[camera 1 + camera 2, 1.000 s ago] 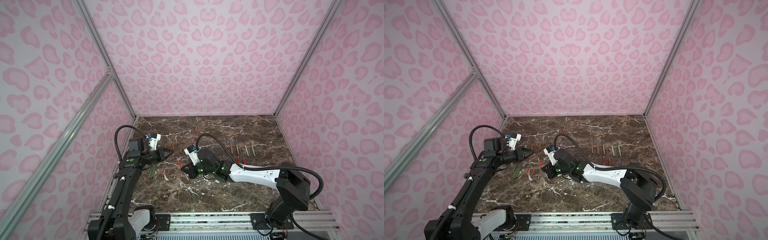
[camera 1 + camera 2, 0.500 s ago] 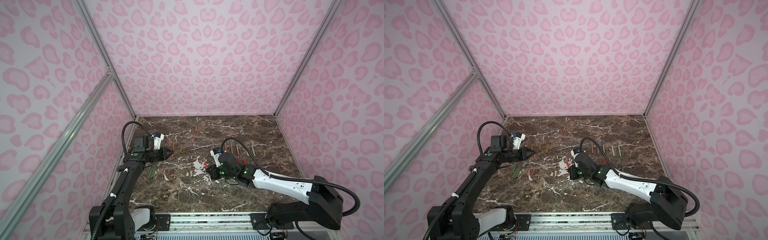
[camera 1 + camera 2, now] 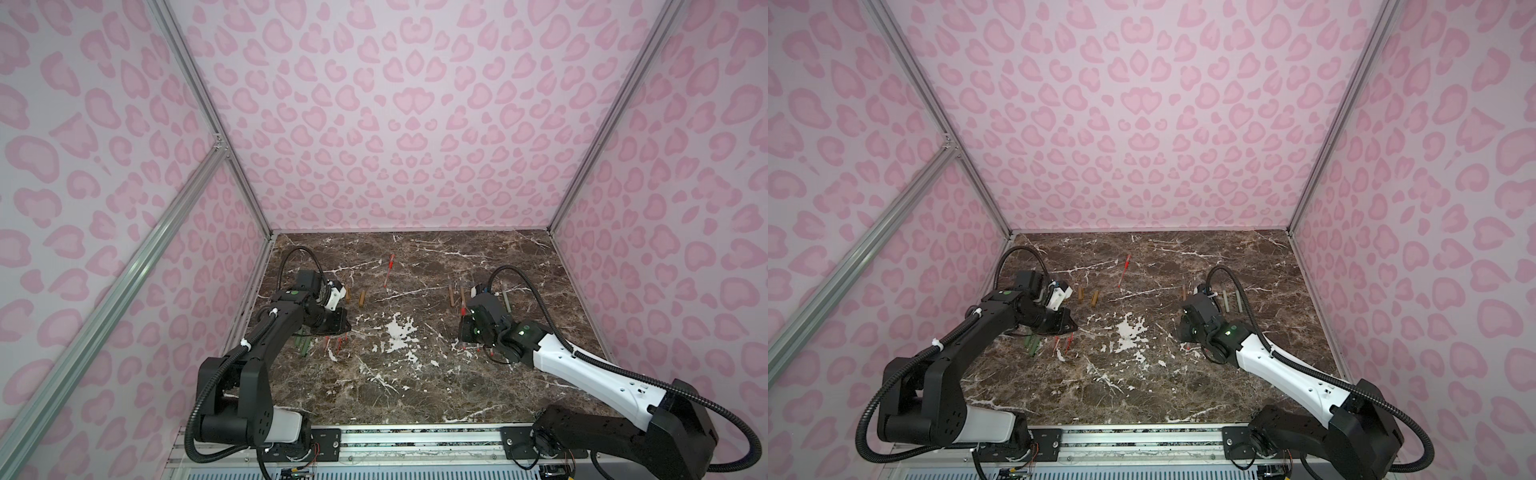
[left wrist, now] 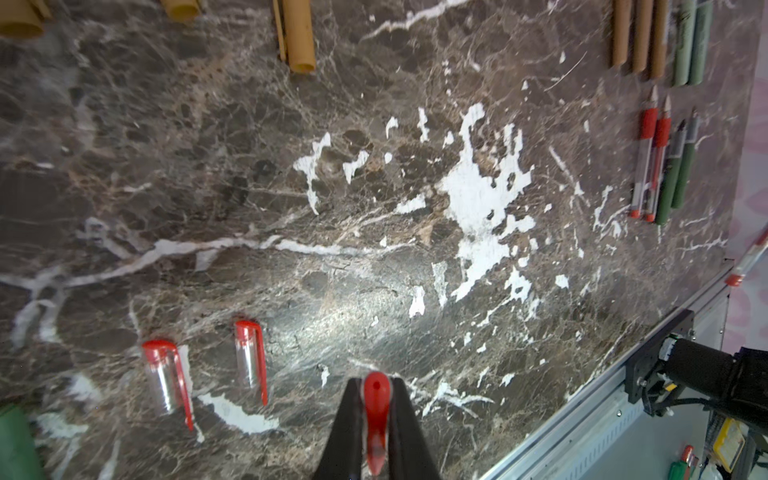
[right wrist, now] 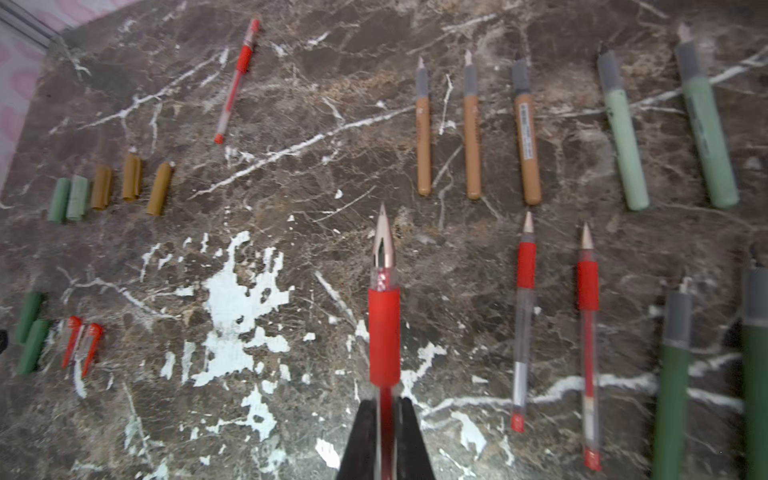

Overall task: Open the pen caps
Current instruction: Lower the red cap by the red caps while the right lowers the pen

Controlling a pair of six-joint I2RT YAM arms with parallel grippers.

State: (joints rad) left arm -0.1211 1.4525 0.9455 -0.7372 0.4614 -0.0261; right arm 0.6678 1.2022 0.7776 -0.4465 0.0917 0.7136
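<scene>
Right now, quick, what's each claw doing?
Left claw: closed on a red pen cap.
Right claw: closed on an uncapped red pen.

The right end effector [image 5: 384,432], jaws closed on an uncapped red pen [image 5: 384,328], tip exposed, above the marbled counter [image 5: 291,257]. Beyond lie three tan barrels [image 5: 471,141], two pale green barrels [image 5: 623,141], and loose tan caps [image 5: 132,178] beside a capped red pen [image 5: 236,83].
</scene>
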